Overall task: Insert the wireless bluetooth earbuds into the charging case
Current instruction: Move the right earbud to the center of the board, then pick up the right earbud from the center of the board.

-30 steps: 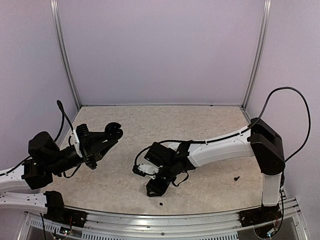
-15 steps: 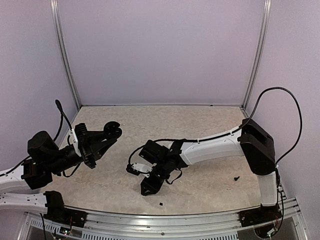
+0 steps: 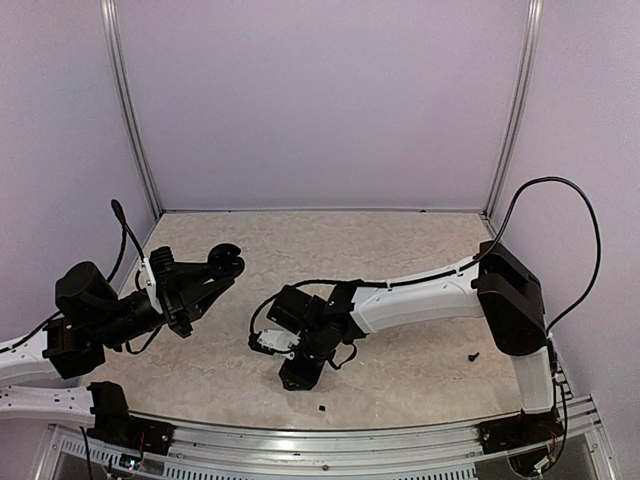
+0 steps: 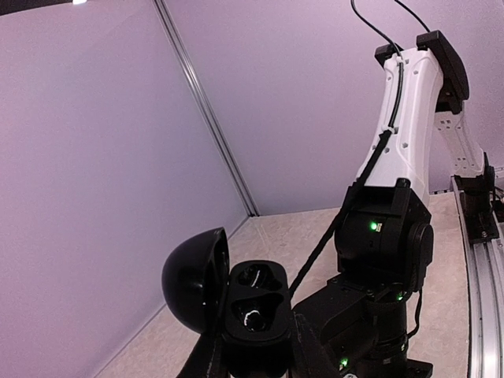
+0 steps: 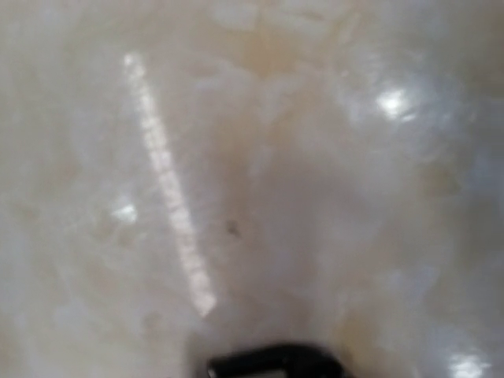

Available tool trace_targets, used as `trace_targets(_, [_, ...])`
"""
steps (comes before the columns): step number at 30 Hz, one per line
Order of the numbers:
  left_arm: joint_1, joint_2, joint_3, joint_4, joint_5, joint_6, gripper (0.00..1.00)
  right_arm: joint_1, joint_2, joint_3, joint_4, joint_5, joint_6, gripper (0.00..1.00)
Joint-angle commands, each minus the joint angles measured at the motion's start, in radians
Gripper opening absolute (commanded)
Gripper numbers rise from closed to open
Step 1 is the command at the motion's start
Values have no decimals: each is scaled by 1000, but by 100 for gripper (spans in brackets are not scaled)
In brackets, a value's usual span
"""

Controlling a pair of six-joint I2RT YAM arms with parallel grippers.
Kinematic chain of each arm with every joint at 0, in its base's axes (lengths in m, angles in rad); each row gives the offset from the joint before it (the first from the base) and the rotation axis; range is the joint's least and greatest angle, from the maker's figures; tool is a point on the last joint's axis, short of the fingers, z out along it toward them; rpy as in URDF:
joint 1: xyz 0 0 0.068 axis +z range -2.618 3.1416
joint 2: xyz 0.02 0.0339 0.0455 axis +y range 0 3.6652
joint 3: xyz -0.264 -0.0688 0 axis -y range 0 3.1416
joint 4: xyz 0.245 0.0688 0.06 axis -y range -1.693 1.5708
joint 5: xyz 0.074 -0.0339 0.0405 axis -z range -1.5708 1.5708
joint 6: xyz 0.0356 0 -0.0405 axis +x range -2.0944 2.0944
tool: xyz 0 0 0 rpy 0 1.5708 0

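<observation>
In left gripper (image 4: 256, 352) — open charging case (image 4: 253, 303).

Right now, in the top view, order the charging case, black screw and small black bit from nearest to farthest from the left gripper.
1. charging case: held, lid open, in the left gripper, at left.
2. small black bit: on the table, centre, by its near edge.
3. black screw: on the table, far right.

You're looking at a glossy black charging case (image 4: 252, 307) against plain lilac walls (image 3: 320, 100), a cream worktop (image 3: 400, 240) mottled with pale brown marbling, a right arm (image 3: 420, 295) in white shells with black joints and small green lights (image 4: 372, 225), and tiny black bits (image 3: 473, 355).
</observation>
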Motion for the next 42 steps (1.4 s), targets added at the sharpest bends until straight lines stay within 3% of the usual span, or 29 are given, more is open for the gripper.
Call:
trace_targets(1, [9, -5, -2, 37, 8, -12, 1, 17, 14, 33, -27, 81, 21, 47])
trace_targets(13, [9, -5, -3, 37, 8, -13, 1, 24, -10, 40, 15, 125, 23, 52])
trace_targets(31, [10, -6, 2, 34, 10, -15, 0, 1, 64, 97, -69, 126, 52, 39])
trace_targets(42, [12, 0, 1, 37, 13, -15, 1, -8, 36, 41, -96, 157, 36, 38])
